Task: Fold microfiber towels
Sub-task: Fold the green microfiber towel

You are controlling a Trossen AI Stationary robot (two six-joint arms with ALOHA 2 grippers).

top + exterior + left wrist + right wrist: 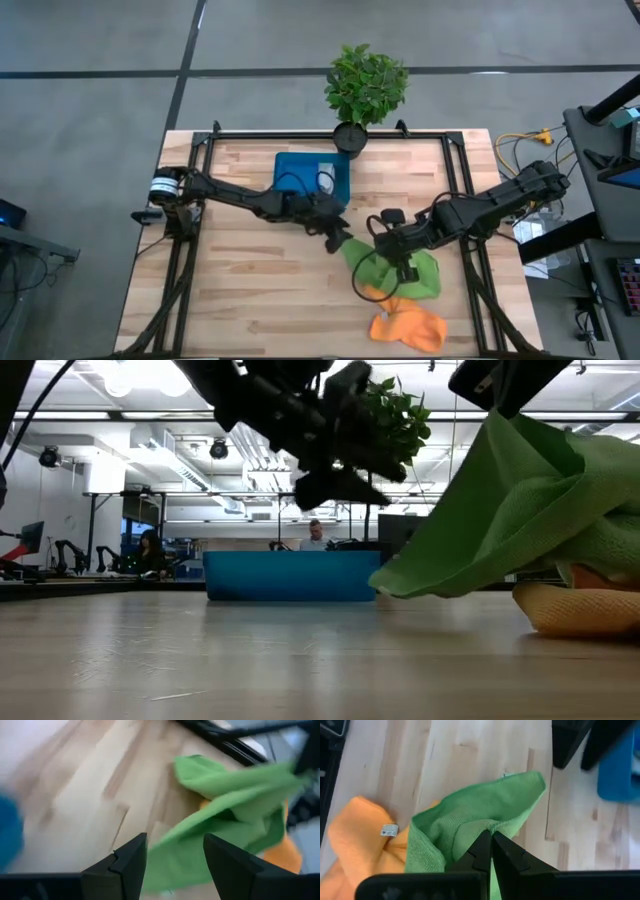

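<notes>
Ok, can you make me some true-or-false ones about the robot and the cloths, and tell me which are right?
1. The right gripper is pinching the green towel. True.
2. The left gripper is holding the orange towel. False: its fingers are open and empty, pointing at the green towel.
3. The orange towel lies partly under the green one. True.
4. The green towel is lying flat on the table. False: part of it is lifted up off the wood.
5. The plant stands inside the blue tray. False: its pot sits beside the tray, at the table's far edge.
</notes>
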